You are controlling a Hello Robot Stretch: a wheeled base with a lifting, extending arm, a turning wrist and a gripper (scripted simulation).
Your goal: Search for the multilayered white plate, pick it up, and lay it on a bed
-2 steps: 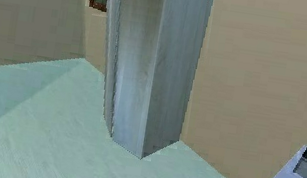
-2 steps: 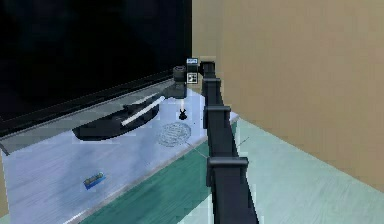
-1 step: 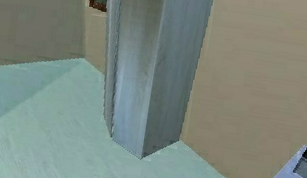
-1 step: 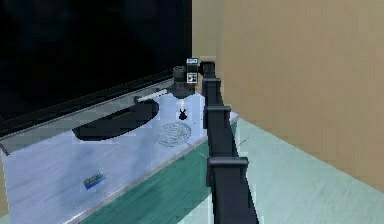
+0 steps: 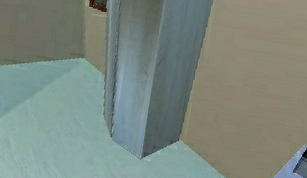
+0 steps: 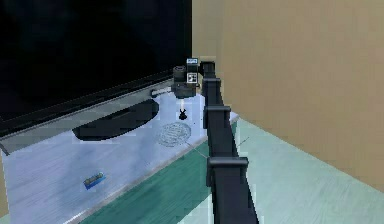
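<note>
the arm (image 6: 228,170) reaches out over a pale tabletop (image 6: 50,165). at its end i see the gripper (image 6: 183,113) by a round whitish disc (image 6: 176,134), perhaps the plate, lying on that top; whether it holds anything i cannot tell. beyond stands a dark screen (image 6: 90,50).

No text, label, number or sign can be read — in either view.
</note>
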